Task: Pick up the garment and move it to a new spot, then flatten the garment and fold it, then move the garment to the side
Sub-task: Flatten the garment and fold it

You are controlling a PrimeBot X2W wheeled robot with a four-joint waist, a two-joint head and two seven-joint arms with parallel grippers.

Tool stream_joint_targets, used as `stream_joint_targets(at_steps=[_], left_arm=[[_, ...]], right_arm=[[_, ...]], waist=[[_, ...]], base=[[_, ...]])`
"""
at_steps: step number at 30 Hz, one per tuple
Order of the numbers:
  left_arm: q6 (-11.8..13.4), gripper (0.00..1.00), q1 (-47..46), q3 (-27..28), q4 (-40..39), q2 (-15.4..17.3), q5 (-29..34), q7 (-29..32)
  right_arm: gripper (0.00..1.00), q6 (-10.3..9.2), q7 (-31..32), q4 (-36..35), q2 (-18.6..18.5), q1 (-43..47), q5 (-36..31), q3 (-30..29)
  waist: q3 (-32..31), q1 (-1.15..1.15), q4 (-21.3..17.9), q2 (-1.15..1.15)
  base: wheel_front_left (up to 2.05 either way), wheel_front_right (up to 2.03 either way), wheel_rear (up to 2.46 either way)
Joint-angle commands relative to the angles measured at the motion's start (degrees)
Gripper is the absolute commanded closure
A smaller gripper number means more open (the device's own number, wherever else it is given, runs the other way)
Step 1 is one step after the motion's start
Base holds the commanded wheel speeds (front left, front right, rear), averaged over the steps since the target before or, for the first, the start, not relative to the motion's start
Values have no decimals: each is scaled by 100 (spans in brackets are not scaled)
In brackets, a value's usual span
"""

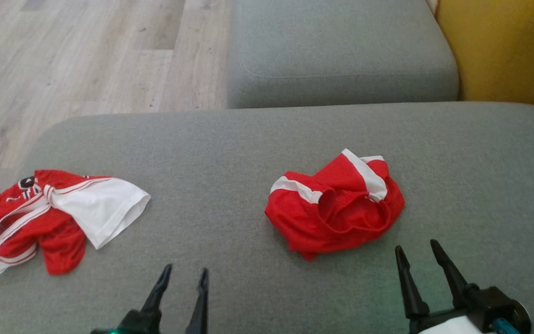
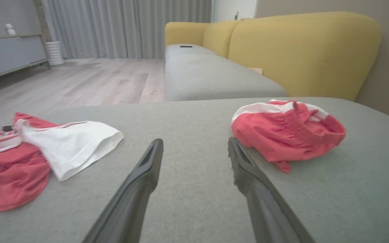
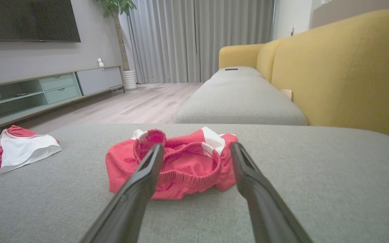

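While both arms are hovering low over the near edge of the broad grey fabric seat cushion [image 1: 230,148], a crumpled pair of red mesh shorts with white side stripes [image 1: 336,204] is lying a little right of the cushion's middle, a short way from its far edge. The heap is stretching wider than it is deep, its long axis running across the cushion from left to right and rising slightly toward the far right corner. The gathered elastic waistband is gaping toward the near edge, the white stripes are sitting on the far side, and a small red corner is poking out toward the near edge.

The right gripper [image 1: 416,246] is hanging just short of the shorts, not touching them, its two long dark fingers spread wide with nothing between them and pointing straight at the waistband. The left gripper [image 1: 186,269] is also standing wide and empty, aiming at bare cushion between the two garments.

Over by the cushion's left edge, a rumpled red-and-white striped jersey [image 1: 40,218] is sprawling, one white sleeve reaching toward the middle, well apart from the shorts. Beyond the far edge, a second grey seat cushion [image 1: 341,51] is butting against a mustard-yellow backrest [image 1: 503,46], and pale wood-plank flooring [image 1: 86,55] is stretching away to the left.
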Motion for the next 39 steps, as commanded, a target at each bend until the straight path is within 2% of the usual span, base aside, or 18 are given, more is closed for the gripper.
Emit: stream_joint_targets(at_steps=[1, 5, 8, 12, 15, 17, 20, 26, 29, 30, 35, 39], left_arm=[[-114, 0, -522, 61, -105, -60, -154, -71], [-357, 0, -1023, -297, 40, -82, -570, -71], [-447, 0, -1568, -751, 183, -85, -1130, -71], [-525, 0, -2421, -1490, 498, -86, -1415, -71], [-487, 0, -2990, -2001, 860, -86, -1835, -71], [-455, 0, -3354, -2291, 1137, -86, -2295, -71], [-435, 0, -3812, -2749, 1611, -87, -3432, 94], [-208, 0, -4754, -3545, 2363, -87, -4805, 438], [48, 0, -5132, -3732, 2590, -87, -5349, 339], [48, 0, -5132, -3732, 2590, -87, -5349, 339], [506, 0, -5605, -4012, 2916, -87, -6299, 284], [680, 0, -5835, -4100, 3045, -87, -7100, 178]], right_arm=[[0, -5, -22, -201, -28, -214, -1, 164], [0, -5, -22, -190, -28, -328, -10, 239], [0, -5, -22, -193, -28, -440, -34, 282], [0, -5, -22, -196, -28, -604, -77, 397], [0, -5, -22, -224, -28, -767, -82, 522], [0, -5, -22, -244, -28, -891, -65, 589], [0, -5, -22, -255, -28, -1060, -25, 652], [0, -5, -22, -271, -28, -1261, 53, 662], [0, -5, -22, -265, -28, -1330, 89, 680], [0, -5, -22, -265, -28, -1330, 89, 680], [0, -5, -22, -263, -28, -1408, 141, 696], [0, -5, -22, -245, -28, -1437, 168, 721]], waist=[[86, 0, -81, 0], [290, 0, -334, 0], [483, 0, -539, 0], [774, 0, -859, 0], [1075, 0, -1139, 0], [1287, 0, -1327, 0], [1549, 0, -1566, 0], [1879, 0, -1885, 0], [1988, 0, -1978, 0], [1988, 0, -1978, 0], [2100, 0, -2043, 0], [2132, 0, -2069, 0]], base=[[0, 0, 0], [0, 0, 0], [0, 0, 0], [0, 0, 0], [0, 0, 0], [0, 0, 0], [0, 0, 0], [0, 0, 0], [0, 0, 0], [0, 0, 0], [0, 0, 0], [0, 0, 0]])
